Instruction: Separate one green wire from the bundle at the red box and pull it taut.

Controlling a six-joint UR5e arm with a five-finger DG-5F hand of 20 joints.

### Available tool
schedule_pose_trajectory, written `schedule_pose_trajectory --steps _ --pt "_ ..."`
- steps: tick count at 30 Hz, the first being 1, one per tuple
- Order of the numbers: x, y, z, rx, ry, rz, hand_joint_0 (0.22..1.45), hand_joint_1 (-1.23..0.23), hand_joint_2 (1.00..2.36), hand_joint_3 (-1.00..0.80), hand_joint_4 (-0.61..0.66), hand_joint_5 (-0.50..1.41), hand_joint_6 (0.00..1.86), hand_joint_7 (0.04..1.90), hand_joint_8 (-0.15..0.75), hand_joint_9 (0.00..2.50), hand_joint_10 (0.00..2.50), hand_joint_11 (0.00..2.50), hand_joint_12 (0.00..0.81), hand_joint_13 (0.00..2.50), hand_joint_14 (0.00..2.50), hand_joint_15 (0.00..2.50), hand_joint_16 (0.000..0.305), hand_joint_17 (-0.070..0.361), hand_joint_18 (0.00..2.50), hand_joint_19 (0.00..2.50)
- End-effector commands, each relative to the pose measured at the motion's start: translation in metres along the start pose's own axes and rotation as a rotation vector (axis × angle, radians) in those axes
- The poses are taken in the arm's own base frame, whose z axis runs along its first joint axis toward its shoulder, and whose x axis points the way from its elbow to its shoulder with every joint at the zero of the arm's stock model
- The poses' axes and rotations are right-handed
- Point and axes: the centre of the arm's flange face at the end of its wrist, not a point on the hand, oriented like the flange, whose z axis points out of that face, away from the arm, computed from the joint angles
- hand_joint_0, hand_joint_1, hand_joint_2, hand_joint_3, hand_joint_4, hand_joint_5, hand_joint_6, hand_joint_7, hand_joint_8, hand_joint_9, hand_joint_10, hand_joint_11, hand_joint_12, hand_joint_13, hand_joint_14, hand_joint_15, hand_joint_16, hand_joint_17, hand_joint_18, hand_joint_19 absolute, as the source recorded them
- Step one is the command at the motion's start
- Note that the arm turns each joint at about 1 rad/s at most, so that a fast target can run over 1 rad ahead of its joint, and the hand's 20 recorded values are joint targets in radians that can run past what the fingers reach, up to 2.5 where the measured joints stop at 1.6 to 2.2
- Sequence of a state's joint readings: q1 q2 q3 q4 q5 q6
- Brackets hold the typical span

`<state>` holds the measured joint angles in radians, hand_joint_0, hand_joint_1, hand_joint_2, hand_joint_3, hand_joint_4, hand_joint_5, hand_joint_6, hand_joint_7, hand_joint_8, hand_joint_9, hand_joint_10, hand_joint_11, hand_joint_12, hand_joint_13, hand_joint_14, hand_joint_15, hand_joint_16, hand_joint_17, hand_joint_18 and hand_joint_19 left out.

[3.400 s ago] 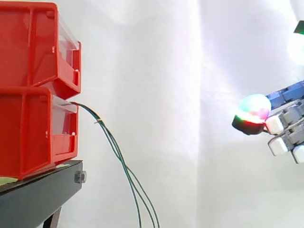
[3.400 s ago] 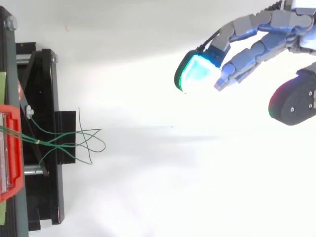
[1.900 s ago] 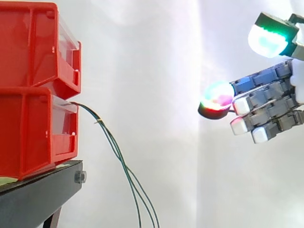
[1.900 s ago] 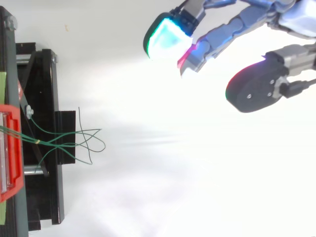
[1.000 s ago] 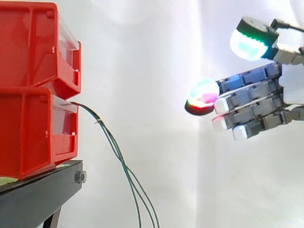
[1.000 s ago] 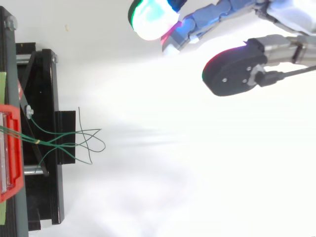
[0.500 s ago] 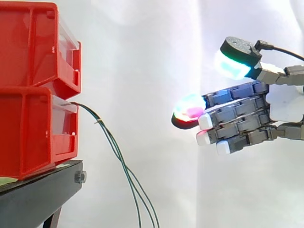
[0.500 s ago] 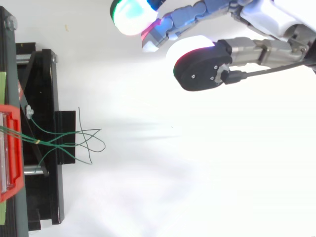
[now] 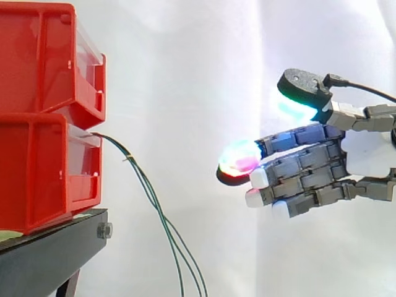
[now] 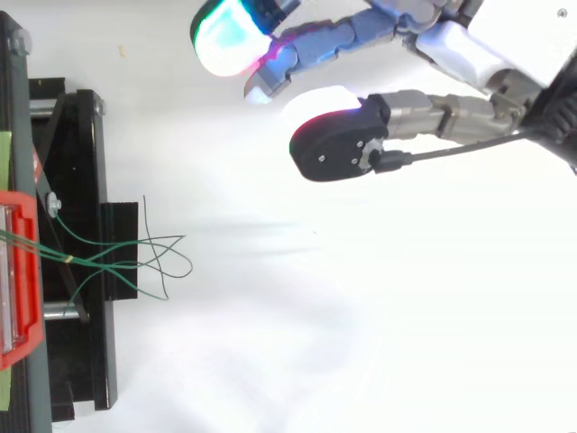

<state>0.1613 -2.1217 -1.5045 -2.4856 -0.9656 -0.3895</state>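
Several green wires (image 9: 151, 199) hang slack from the red box (image 9: 43, 173), while the robot hand (image 9: 368, 151), fingers (image 9: 303, 166) spread and empty, has moved nearer, so separating remains ahead.

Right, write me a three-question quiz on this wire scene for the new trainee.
1. True or false: the hand is touching the green wires.
2. Pick one. The green wires come out at the front of: A) the upper red bin; B) the lower red bin; C) the black stand.
3. Fill the gap: the hand's fingers are stretched out toward the bins with nothing between them, so the hand counts as ____.

Key: 1 false, since a clear gap of white curtain separates them in the side view; 2 B; 3 open.
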Motion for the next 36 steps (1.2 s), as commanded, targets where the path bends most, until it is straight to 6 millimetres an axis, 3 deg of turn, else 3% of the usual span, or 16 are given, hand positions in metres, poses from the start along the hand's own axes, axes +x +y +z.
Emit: schedule_pose_trajectory --steps 1,2,7,9,12,17,24,26,36 --pt "0.009 -0.007 -0.001 0.003 0.0 -0.008 0.5 -0.59 1.0 -0.5 0.27 -0.17 0.5 0.79 0.28 0.84 0.01 0.44 0.407 0.53 0.01 0.25 0.053 0.119 0.53 0.37" --pt "0.032 -0.036 0.012 0.003 0.007 0.029 0.5 -0.59 1.0 -0.5 0.27 -0.17 0.5 0.79 0.285 0.84 0.01 0.44 0.412 0.51 0.01 0.24 0.054 0.122 0.52 0.36" --pt "0.061 -0.052 0.031 0.023 0.044 0.065 0.48 -0.58 1.0 -0.5 0.27 -0.17 0.5 0.79 0.286 0.84 0.01 0.43 0.417 0.5 0.01 0.24 0.056 0.126 0.5 0.36" --pt "0.069 -0.048 0.039 0.014 0.058 0.073 0.48 -0.58 1.0 -0.5 0.27 -0.17 0.5 0.79 0.288 0.84 0.01 0.43 0.418 0.5 0.01 0.23 0.056 0.127 0.5 0.36" --pt "0.072 -0.047 0.038 0.011 0.063 0.068 0.48 -0.58 1.0 -0.5 0.28 -0.16 0.5 0.79 0.287 0.84 0.01 0.43 0.417 0.5 0.01 0.24 0.056 0.126 0.5 0.36" --pt "0.092 -0.03 0.04 -0.046 0.101 0.078 0.48 -0.58 1.0 -0.5 0.28 -0.16 0.5 0.8 0.286 0.83 0.01 0.44 0.418 0.49 0.01 0.23 0.057 0.127 0.5 0.37" --pt "0.128 -0.048 0.037 -0.071 0.152 0.14 0.48 -0.57 1.0 -0.5 0.28 -0.16 0.5 0.8 0.288 0.83 0.01 0.43 0.416 0.49 0.01 0.23 0.056 0.127 0.51 0.37" --pt "0.134 -0.045 0.038 -0.079 0.159 0.16 0.49 -0.58 1.0 -0.5 0.28 -0.16 0.5 0.8 0.286 0.83 0.01 0.44 0.414 0.49 0.01 0.23 0.056 0.126 0.51 0.37" --pt "0.143 -0.044 0.031 -0.065 0.175 0.175 0.5 -0.58 1.0 -0.5 0.28 -0.15 0.5 0.81 0.281 0.84 0.01 0.44 0.409 0.5 0.01 0.23 0.055 0.123 0.51 0.37"
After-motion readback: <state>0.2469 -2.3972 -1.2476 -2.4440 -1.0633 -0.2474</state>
